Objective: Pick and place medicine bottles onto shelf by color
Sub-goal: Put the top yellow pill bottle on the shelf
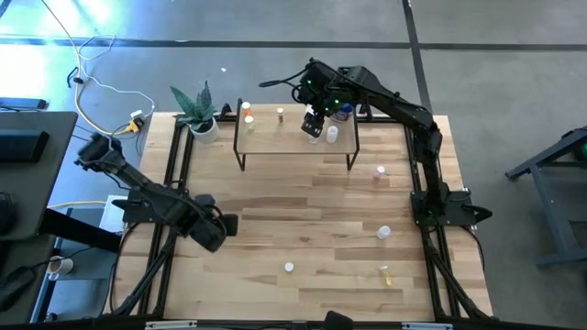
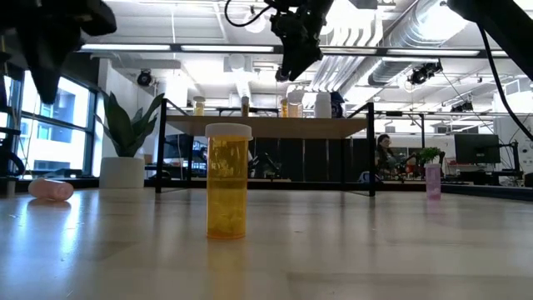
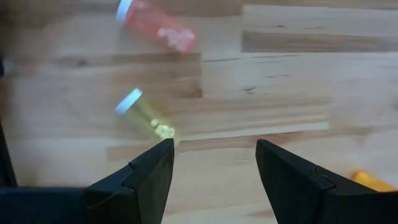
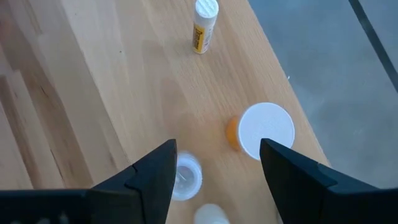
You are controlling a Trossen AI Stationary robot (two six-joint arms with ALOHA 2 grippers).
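Observation:
The light wood shelf (image 1: 293,137) stands on thin dark legs at the table's far side. On it stand several small bottles: a yellow vial (image 4: 204,26), an orange bottle with a white cap (image 4: 261,130) and a white-capped vial (image 4: 185,174). A blue bottle (image 1: 344,112) shows by the shelf's far right corner. My right gripper (image 1: 315,124) hangs open and empty above the shelf's right part, also seen in its wrist view (image 4: 217,168). My left gripper (image 1: 225,225) is open and empty over the table's left side, above a lying yellow bottle (image 3: 146,115) and a lying pink one (image 3: 158,28).
A potted green plant (image 1: 197,115) stands left of the shelf. Loose bottles rest on the table: a pink one (image 1: 379,172), a white one (image 1: 384,233), a white-capped one (image 1: 289,268) and a yellow one (image 1: 386,271). An upright amber bottle (image 2: 227,192) stands near the low camera.

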